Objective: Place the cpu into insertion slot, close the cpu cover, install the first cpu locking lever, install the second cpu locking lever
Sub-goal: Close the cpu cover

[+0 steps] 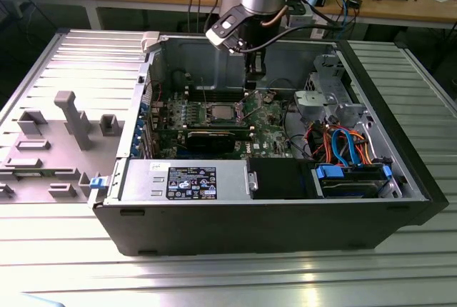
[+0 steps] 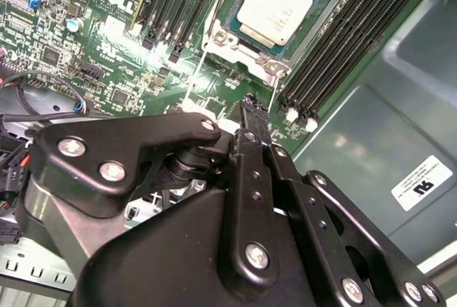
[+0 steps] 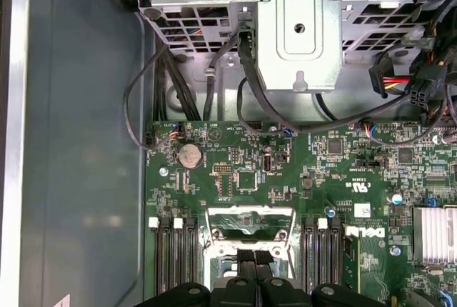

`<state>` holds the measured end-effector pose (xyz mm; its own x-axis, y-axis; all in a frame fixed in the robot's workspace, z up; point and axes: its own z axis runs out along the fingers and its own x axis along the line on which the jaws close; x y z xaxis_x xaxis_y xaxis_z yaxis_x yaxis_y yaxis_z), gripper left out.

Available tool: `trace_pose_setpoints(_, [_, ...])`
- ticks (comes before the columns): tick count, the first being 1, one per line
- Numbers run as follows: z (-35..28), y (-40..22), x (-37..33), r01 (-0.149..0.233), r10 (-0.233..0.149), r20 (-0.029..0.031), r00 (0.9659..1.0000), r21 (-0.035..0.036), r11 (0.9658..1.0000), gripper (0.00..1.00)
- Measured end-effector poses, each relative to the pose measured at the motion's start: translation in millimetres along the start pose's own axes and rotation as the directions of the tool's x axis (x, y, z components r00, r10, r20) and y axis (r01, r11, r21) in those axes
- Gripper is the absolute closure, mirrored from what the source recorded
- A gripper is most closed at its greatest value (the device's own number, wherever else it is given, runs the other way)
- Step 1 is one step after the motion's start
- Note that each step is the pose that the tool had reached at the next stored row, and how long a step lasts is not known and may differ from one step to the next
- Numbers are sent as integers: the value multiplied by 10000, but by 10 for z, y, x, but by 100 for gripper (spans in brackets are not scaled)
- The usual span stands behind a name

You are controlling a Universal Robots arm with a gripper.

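Ribbed metal tabling [image 1: 235, 278] is seen under an open computer case [image 1: 285, 221], with cluttered benches behind. The gripper [image 1: 251, 82] is held inside, over the green motherboard [image 2: 121, 57], its fingers pressed together with nothing seen between them. The cpu [image 2: 282, 7] is seated in the insertion slot [image 2: 251, 38], near the fingertips [image 2: 250, 107]. The cpu cover [image 3: 250, 214] is seen just beside them in the first wrist view.

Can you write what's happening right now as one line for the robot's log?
cpu: lying in insertion slot | claw: shut, holding nothing, close beside slot over green board
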<state>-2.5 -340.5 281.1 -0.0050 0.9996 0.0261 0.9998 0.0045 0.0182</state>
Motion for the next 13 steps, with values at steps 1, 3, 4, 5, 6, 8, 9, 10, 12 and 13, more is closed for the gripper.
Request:
trace_pose_setpoints(1, [0,3,0,0,0,-1,10000,0,10000,89])
trace_pose_setpoints(3, [0,15,0,-1,1,0,10000,0,10000,89])
trace_pose_setpoints(4, [0,18,0,0,0,0,10000,0,10000,89])
trace_pose_setpoints(5, [0,21,0,0,0,0,10000,0,10000,89])
trace_pose_setpoints(6, [0,26,0,0,0,0,10000,0,10000,89])
trace_pose_setpoints(8, [1,35,0,0,0,0,10000,0,10000,89])
trace_pose_setpoints(9, [1,40,0,0,0,0,10000,0,10000,89])
trace_pose_setpoints(10, [1,45,0,0,0,0,10000,0,10000,89])
trace_pose_setpoints(12, [1,51,0,1,-1,0,10000,0,10000,89])
trace_pose_setpoints(13, [1,54,0,0,0,0,10000,0,10000,89])
